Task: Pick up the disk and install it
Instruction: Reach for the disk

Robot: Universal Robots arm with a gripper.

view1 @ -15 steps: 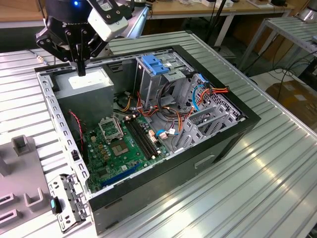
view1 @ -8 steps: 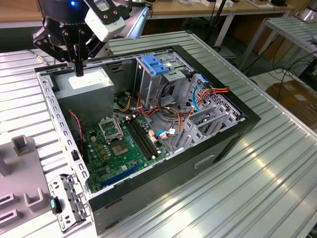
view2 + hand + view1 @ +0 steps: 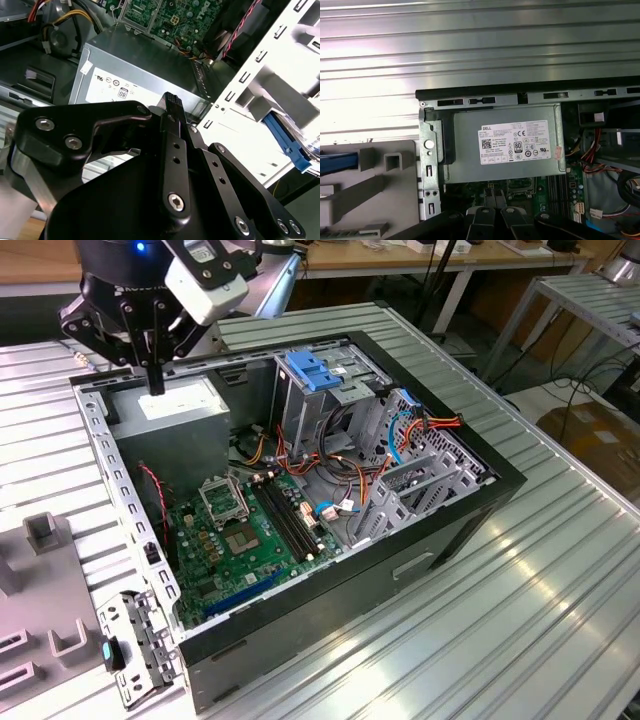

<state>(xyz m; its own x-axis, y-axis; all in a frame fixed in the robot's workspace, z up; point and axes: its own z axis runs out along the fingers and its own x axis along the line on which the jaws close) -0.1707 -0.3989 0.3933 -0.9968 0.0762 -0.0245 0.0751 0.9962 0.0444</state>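
The claw (image 3: 156, 386) is held over the grey power supply (image 3: 190, 410) in the far corner of the open case (image 3: 470, 502), at the exterior view's left. Its fingers are drawn narrow, almost together, and nothing is held between them. The disk (image 3: 337, 161) is judged to lie outside the case, in the grey fixture (image 3: 395, 161) set on the counter (image 3: 540, 600) just beside the case wall next to the power supply; a blue rail of it is seen in both wrist views. The pick-up is thus judged not yet begun, the claw being well apart from the disk. For the reach to be done well, the claw should be carried clear over the case wall and opened wider than the disk before it is lowered. It should also be squared to the blue rails, so that the disk is gripped evenly and the fixture's posts are not caught.
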